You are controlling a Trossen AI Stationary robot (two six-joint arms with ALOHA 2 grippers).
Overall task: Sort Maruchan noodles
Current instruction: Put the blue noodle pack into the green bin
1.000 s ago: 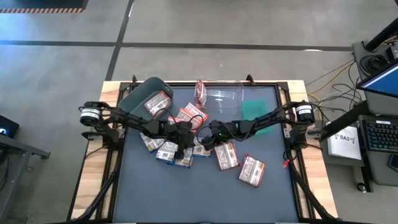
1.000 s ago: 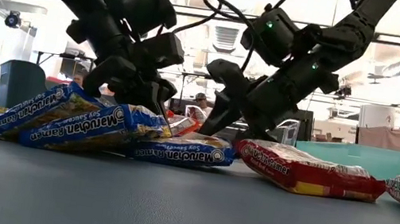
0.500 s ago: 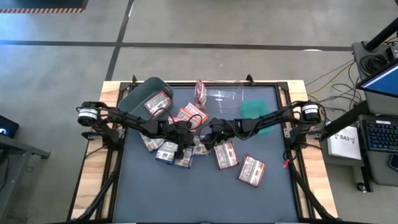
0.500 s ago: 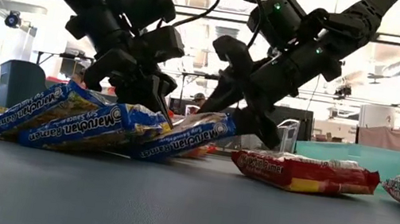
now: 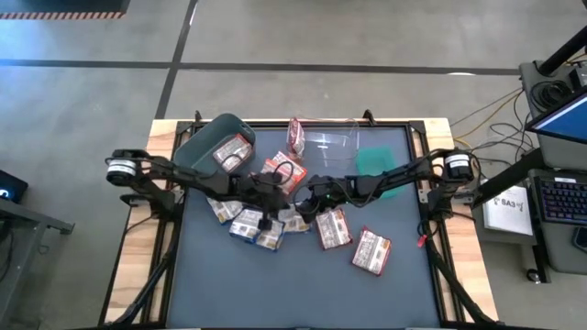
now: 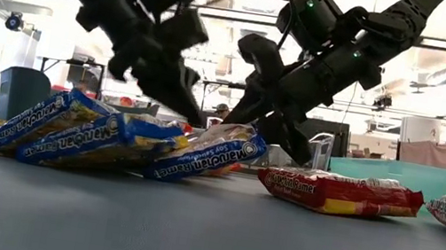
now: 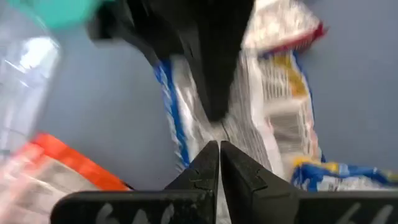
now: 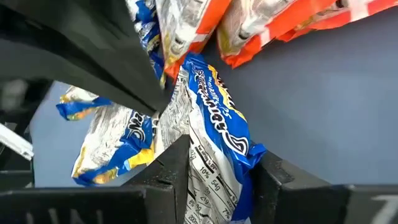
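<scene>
Several blue-and-white Maruchan packets (image 5: 249,225) lie in a loose pile at mid-table (image 6: 78,133). My right gripper (image 5: 307,206) reaches in from the table's right and is shut on one blue-and-white packet (image 6: 214,152) at the pile's right side. My left gripper (image 5: 271,197) hovers above the pile (image 6: 189,111), fingers shut (image 7: 219,149) with nothing between them, close beside the right gripper. Two maroon-and-white packets (image 5: 332,229) (image 5: 371,252) lie flat to the right. Orange-red packets (image 5: 280,170) lie just beyond the grippers. My right gripper (image 8: 221,163) pinches the blue-and-white packet by its right end (image 8: 214,171) between its two fingers, slanting down from above and the table's right. The packet is tilted: the held end (image 6: 251,143) is raised and the left end (image 6: 158,169) rests by the neighbouring blue packets.
A grey bin (image 5: 197,147) holding one packet stands at the far left. A clear bin (image 5: 335,142) with a packet at its edge is at far centre, with a green bin (image 5: 374,163) to its right. The near edge of the mat (image 5: 293,293) is bare.
My right gripper has taken hold of the blue-and-white packet that lay flat and raised its right end, so the packet now tilts with its left end down. My left gripper has risen off the blue pile, still shut.
</scene>
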